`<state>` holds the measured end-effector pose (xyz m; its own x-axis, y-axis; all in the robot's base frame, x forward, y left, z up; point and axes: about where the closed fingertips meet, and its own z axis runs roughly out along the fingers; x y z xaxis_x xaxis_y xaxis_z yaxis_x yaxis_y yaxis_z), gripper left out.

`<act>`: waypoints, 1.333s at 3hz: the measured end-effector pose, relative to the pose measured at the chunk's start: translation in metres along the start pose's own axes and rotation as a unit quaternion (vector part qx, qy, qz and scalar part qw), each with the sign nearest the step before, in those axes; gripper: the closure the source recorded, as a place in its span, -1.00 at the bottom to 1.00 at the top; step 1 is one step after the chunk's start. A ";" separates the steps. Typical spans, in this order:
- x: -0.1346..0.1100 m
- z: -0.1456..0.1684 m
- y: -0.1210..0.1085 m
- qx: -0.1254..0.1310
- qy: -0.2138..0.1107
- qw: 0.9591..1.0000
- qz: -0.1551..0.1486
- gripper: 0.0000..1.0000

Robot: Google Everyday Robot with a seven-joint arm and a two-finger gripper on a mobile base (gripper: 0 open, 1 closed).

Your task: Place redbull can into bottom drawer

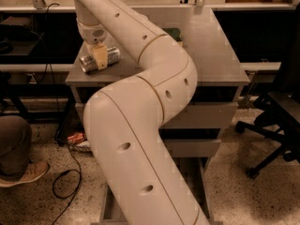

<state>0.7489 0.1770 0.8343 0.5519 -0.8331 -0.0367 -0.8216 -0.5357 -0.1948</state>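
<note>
The redbull can (111, 56) is a slim silver can lying on its side at the front left corner of the grey cabinet top (215, 55). My gripper (99, 57) reaches down from the upper left and is shut on the can, with one cream finger (99, 55) across its middle. The bottom drawer (204, 187) is pulled out at floor level below the two upper drawers. My big white arm hides most of its floor.
A green object (174, 33) sits on the cabinet top behind my arm. A black office chair (274, 121) stands at the right. A person's leg and shoe (23, 171), a black cable (65, 182) and a small red packet (76, 138) are on the floor at left.
</note>
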 end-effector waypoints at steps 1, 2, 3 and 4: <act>0.000 0.000 0.000 0.000 0.000 1.000 0.000 1.00; 0.003 -0.003 -0.005 0.016 -0.003 1.000 0.004 1.00; 0.014 -0.026 0.000 0.033 0.008 0.999 0.023 1.00; 0.024 -0.056 0.010 0.047 0.029 0.997 0.049 1.00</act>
<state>0.7459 0.1442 0.8859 0.4589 -0.8885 -0.0039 -0.8521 -0.4389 -0.2850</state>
